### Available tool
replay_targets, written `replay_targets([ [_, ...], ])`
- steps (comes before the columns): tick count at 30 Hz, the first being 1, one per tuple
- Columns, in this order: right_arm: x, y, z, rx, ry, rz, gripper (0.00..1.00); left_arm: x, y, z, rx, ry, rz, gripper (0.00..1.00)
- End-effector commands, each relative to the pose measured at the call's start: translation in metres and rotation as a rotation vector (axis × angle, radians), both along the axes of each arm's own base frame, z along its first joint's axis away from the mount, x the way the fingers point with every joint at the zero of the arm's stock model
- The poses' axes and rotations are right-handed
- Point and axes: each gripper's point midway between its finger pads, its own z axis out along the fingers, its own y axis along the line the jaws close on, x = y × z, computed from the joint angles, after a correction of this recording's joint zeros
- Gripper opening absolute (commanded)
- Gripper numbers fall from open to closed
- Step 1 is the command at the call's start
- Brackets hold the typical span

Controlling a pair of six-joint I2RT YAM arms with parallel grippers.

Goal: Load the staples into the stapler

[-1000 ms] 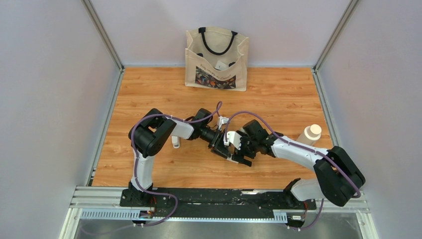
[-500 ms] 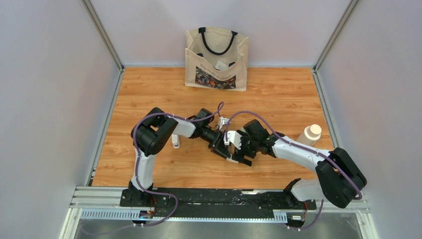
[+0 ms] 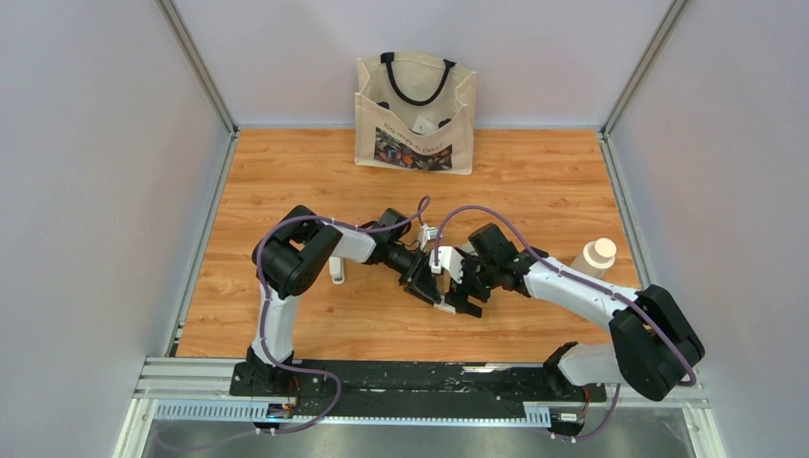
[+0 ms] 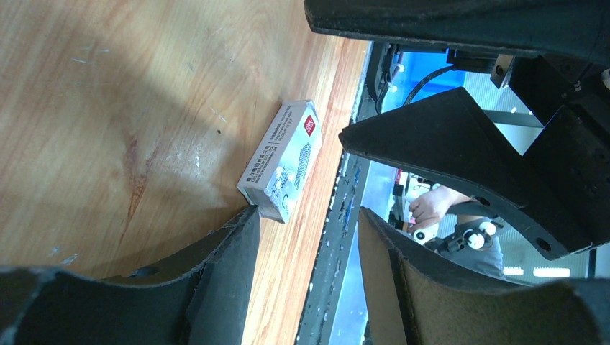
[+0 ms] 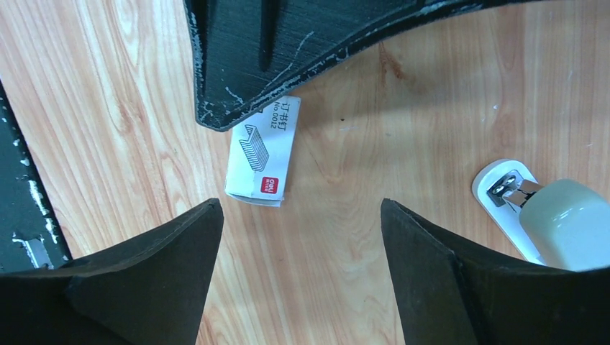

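L tool (image 4: pixel 308 212) spread, empty, R tool (image 5: pixel 301 205) spread wide, empty, staple box (image 5: pixel 259 154) flat on tabletop (image 5: pixel 345 287) centre-left, stapler (image 5: pixel 536 215) at right edge

From above, the left tool (image 3: pixel 425 282) and the right tool (image 3: pixel 462 289) meet at the middle of the desk (image 3: pixel 286 191) and cover whatever lies beneath them. The staples cannot be made out in any view. In the right wrist view, one finger (image 5: pixel 288 50) of the left tool hides the 12 o'clock end of the staple box (image 5: pixel 260 164). The picture's edge cuts off the stapler (image 5: pixel 536 219) at 4 o'clock. What the bag (image 3: pixel 415 113) holds is too small to tell.
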Motion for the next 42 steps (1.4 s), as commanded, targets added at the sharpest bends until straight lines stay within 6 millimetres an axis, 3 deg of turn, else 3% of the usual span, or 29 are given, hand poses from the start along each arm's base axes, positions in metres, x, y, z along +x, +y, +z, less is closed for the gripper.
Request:
replay_targets([
  [1, 0.002, 0.012, 0.013, 0.056, 0.027, -0.015, 0.84, 0.005, -0.006, 0.004, -0.029, -0.038, -0.014, 0.61],
  [8, 0.005, 0.018, 0.005, 0.024, 0.119, -0.07, 0.82, 0.006, -0.007, 0.007, -0.042, -0.036, -0.016, 0.6],
  [13, 0.004, 0.026, 0.014, 0.045, 0.142, -0.081, 0.82, 0.007, -0.007, 0.008, -0.044, -0.041, -0.012, 0.6],
  [19, -0.004, 0.024, 0.001, -0.004, 0.174, -0.073, 0.8, 0.012, -0.005, 0.007, -0.042, -0.042, 0.003, 0.6],
  [24, -0.007, 0.027, -0.01, -0.067, 0.15, -0.053, 0.79, 0.015, -0.003, 0.006, -0.041, -0.041, 0.01, 0.6],
  [31, 0.003, 0.026, -0.013, -0.097, 0.099, -0.082, 0.79, 0.016, -0.003, 0.008, -0.045, -0.034, 0.019, 0.6],
  [42, 0.005, 0.025, -0.017, -0.113, 0.099, -0.074, 0.65, 0.016, -0.008, 0.015, -0.071, -0.015, 0.035, 0.58],
])
